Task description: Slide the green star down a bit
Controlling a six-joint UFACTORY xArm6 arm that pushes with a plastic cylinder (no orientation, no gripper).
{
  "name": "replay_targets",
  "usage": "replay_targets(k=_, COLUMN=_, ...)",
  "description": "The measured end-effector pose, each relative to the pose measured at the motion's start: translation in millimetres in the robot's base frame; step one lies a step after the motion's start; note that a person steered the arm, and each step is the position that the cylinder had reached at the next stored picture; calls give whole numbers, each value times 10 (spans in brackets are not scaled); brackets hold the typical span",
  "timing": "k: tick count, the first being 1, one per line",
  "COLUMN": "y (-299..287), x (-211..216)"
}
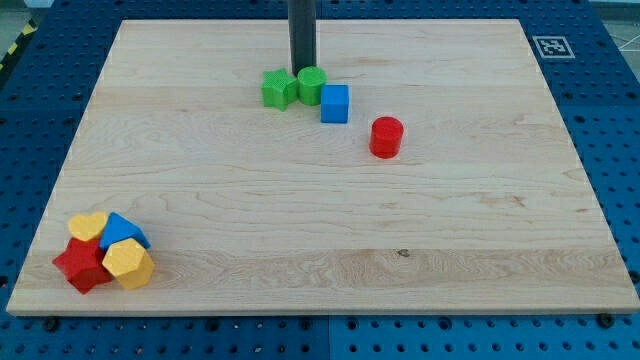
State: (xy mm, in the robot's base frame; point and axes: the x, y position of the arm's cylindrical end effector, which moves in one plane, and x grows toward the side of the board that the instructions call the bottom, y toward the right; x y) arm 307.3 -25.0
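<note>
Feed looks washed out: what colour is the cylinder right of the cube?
Red: the red cylinder, right of the blue cube, camera view.

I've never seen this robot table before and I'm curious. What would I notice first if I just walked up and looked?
First, the dark rod coming down from the view's top, my tip right behind the green star and the green cylinder, with a blue cube touching the cylinder and a red cylinder alone to the right. Then the bright pile at the bottom left corner: a yellow heart, a blue block, a red star and a yellow hexagon, huddled together.
</note>
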Motion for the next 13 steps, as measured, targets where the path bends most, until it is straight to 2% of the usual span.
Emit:
replay_targets(k=2, y=-54, x=225)
replay_targets(k=4, y=-54, x=184)
replay_targets(k=5, y=-262, x=-121)
replay_targets(k=6, y=-623, x=-102)
replay_targets(k=7, y=-688, x=31)
replay_targets(k=10, y=-416, x=4)
replay_targets(k=13, y=-340, x=209)
